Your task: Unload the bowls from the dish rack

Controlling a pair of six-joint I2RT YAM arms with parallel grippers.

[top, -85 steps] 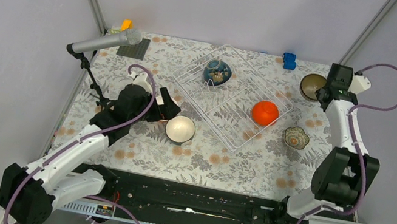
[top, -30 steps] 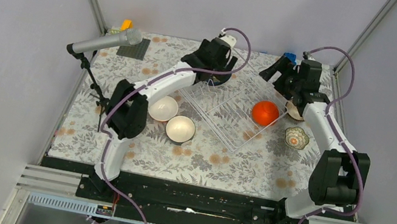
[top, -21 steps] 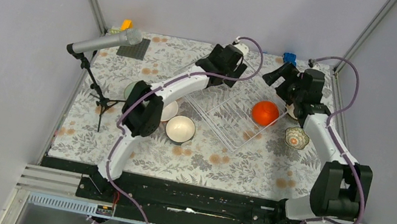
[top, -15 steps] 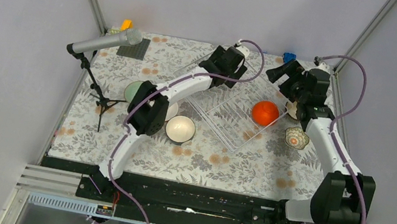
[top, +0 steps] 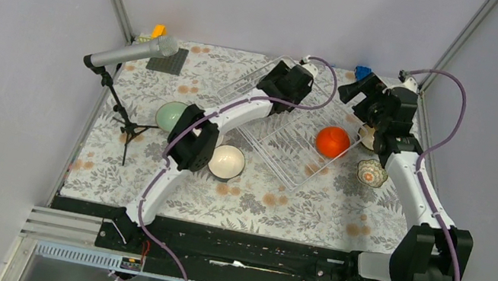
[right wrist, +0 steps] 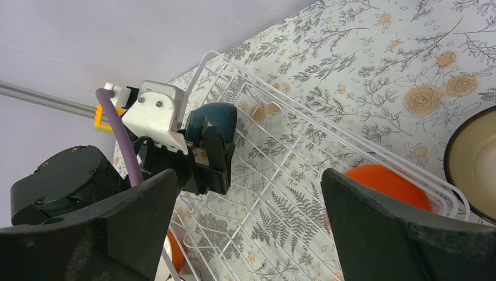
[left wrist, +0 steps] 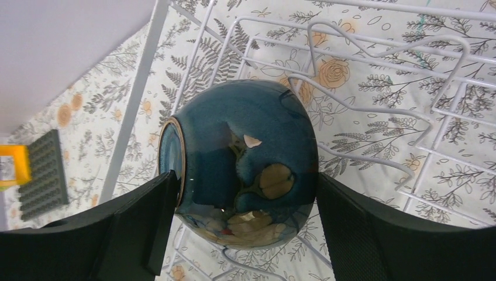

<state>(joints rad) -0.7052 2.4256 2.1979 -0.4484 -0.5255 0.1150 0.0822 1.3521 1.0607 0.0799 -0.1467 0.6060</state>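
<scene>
At the far middle of the flowered table (top: 259, 196), set cornerwise: the white wire dish rack (top: 285, 139). Above its far corner, the left gripper (left wrist: 245, 175), both pads closing on the sides of the dark blue bowl (left wrist: 234, 134), which lies on its side on the wires; just to the right, the right gripper (right wrist: 247, 175), hanging with jaws spread wide. Inside the rack near the right corner, the orange bowl (top: 333, 141); out on the cloth, the pale green bowl (top: 171, 115) and the white bowl (top: 227, 161) at left, the dark-rimmed bowl (right wrist: 476, 158) and the small patterned bowl (top: 371, 174) at right.
</scene>
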